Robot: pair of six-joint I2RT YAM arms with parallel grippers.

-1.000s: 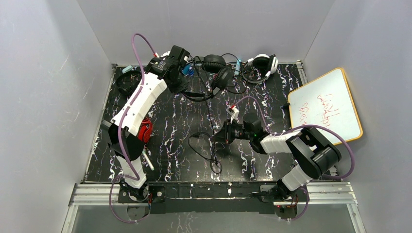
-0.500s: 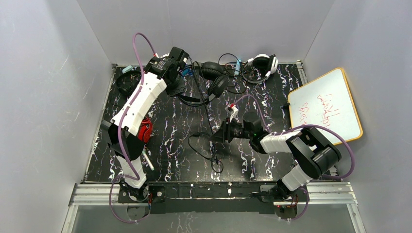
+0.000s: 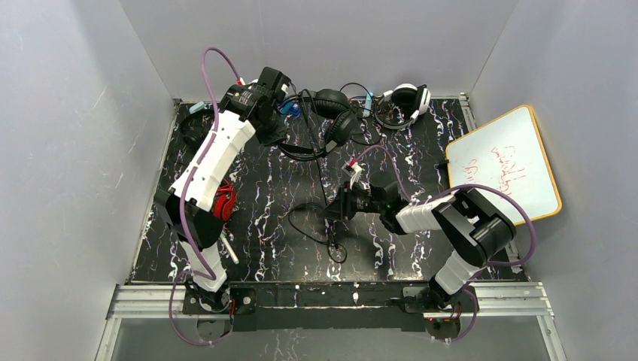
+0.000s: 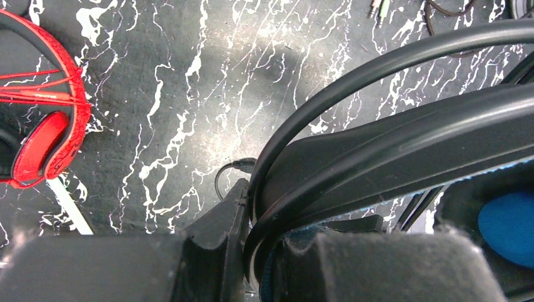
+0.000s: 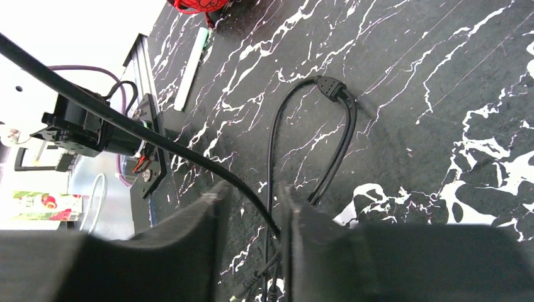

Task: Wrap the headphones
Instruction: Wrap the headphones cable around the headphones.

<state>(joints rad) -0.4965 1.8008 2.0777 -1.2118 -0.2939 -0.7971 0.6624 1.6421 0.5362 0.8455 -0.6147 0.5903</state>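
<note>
Now, headphones (image 3: 331, 103): black pair, held up at the far middle.
Left gripper (image 4: 258, 246): clamped on their headband.
Right gripper (image 5: 250, 231): fingers apart, cable (image 5: 126, 125) loose between.
Advice: pinch lightly, draw slack, wind evenly.

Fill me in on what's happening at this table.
Two robot arms are wrapping headphones. The left gripper is shut on the headband of the black headphones at the far side. The right gripper is open mid-table, a thin cable running between its fingers. Red headphones and a white pair lie aside.
</note>
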